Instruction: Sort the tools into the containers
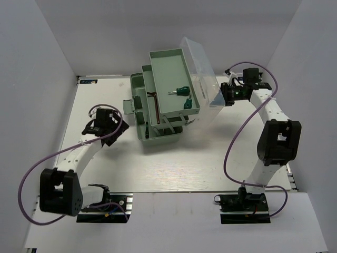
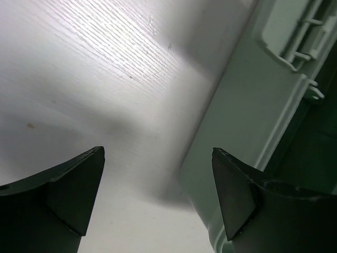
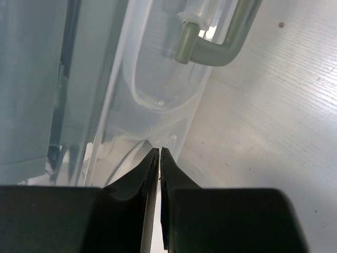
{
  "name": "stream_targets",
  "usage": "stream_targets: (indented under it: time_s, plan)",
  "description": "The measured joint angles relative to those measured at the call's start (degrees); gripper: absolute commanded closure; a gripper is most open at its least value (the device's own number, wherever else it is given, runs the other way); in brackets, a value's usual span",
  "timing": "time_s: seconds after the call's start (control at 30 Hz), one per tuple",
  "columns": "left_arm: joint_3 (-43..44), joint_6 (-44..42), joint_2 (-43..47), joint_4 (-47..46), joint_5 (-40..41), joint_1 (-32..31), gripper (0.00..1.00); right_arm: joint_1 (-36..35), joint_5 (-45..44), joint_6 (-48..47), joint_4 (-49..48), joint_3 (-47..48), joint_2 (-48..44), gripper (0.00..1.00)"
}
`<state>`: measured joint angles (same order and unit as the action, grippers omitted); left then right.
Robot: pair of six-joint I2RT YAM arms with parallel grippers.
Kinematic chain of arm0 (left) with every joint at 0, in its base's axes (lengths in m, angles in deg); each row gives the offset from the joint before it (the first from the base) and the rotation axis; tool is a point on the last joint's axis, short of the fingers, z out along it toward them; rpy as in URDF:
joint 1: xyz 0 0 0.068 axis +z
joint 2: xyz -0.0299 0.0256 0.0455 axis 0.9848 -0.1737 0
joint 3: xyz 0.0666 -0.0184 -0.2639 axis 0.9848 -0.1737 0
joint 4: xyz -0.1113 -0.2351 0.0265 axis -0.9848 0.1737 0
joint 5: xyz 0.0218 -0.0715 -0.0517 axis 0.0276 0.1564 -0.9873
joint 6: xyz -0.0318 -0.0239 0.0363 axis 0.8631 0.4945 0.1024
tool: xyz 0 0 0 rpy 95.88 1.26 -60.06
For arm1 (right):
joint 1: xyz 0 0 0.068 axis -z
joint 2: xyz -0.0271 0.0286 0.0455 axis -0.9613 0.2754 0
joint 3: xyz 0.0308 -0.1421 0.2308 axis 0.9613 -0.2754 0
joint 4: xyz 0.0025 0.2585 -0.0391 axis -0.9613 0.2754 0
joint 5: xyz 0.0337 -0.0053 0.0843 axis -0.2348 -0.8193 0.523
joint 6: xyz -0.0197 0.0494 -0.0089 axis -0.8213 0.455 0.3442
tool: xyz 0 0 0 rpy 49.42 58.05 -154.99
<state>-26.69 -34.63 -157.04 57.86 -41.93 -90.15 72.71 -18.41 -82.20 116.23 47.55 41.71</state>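
Right gripper (image 3: 159, 151), clenched at the clear lid (image 3: 152, 79), should push gently; left gripper (image 2: 158, 152) gapes beside the toolbox (image 2: 253, 105).

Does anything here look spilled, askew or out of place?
Nothing stands out. The toolbox sits open, clear lid tipped back; the two green-handled screwdrivers and the hex key lie inside its trays, nothing spilled.
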Motion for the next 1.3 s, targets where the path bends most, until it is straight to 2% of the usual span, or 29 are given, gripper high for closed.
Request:
stream_targets:
  time_s: [0.27, 0.43, 0.63, 0.97, 1.1, 1.2, 1.3]
  plan:
    - [0.0, -1.1, -14.0, -8.0, -10.4, 3.0, 0.08, -4.3, -5.9, -5.5, 5.4, 5.7, -1.5, 0.95]
    - [5.2, -2.3, -19.9, -8.8, -12.8, 3.7, 0.08, -8.9, -10.8, -8.9, 7.5, 10.2, -4.6, 0.95]
    - [10.1, -3.1, -22.9, -9.6, -13.6, 4.8, 0.08, -15.2, -11.8, -12.2, 8.7, 14.4, -9.0, 0.94]
    - [15.3, -5.2, -27.7, -7.6, -15.3, 6.0, 0.08, -21.6, -4.9, -14.9, 11.4, 15.0, -10.7, 0.81]
    - [17.6, -6.1, -29.5, -5.7, -16.1, 6.4, 0.08, -22.9, -1.3, -14.7, 11.3, 15.0, -10.9, 0.79]
    - [19.6, -6.8, -31.0, -4.8, -16.5, 6.7, 0.08, -23.3, -2.6, -14.4, 10.3, 15.0, -11.9, 0.76]
    - [22.6, -7.5, -33.3, -3.5, -16.9, 6.7, 0.08, -22.7, -9.3, -13.9, 7.2, 14.2, -14.1, 0.64]
